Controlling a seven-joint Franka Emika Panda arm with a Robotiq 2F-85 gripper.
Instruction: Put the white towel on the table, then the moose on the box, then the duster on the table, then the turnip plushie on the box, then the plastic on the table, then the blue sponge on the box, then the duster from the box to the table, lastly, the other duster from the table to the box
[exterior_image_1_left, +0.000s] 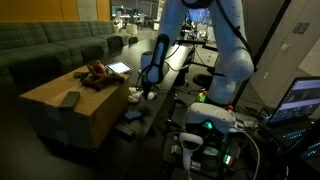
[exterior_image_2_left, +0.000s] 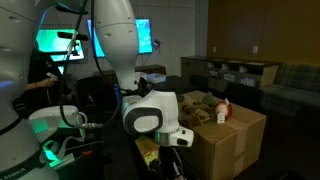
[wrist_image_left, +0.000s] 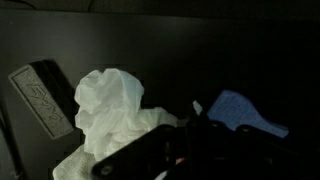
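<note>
Hanging bunched from the gripper (wrist_image_left: 190, 142) clenched on it, the white towel (wrist_image_left: 110, 105) sits low over the table (wrist_image_left: 180, 50) — blue sponge (wrist_image_left: 245, 112) just right. Only release seems left of step one — everything afterwards, box (exterior_image_1_left: 60, 115) placements included, is still undone.

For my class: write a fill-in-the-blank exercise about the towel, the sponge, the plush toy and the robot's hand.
Beneath the lumpy white cloth towel is the glossy ___ table. The small flat blue sponge lies on that same ___. The reddish-brown plush toy sits on ___ of the large brown cardboard box. The robot's hand is ___.
Missing: black; table; top; shut.
</note>
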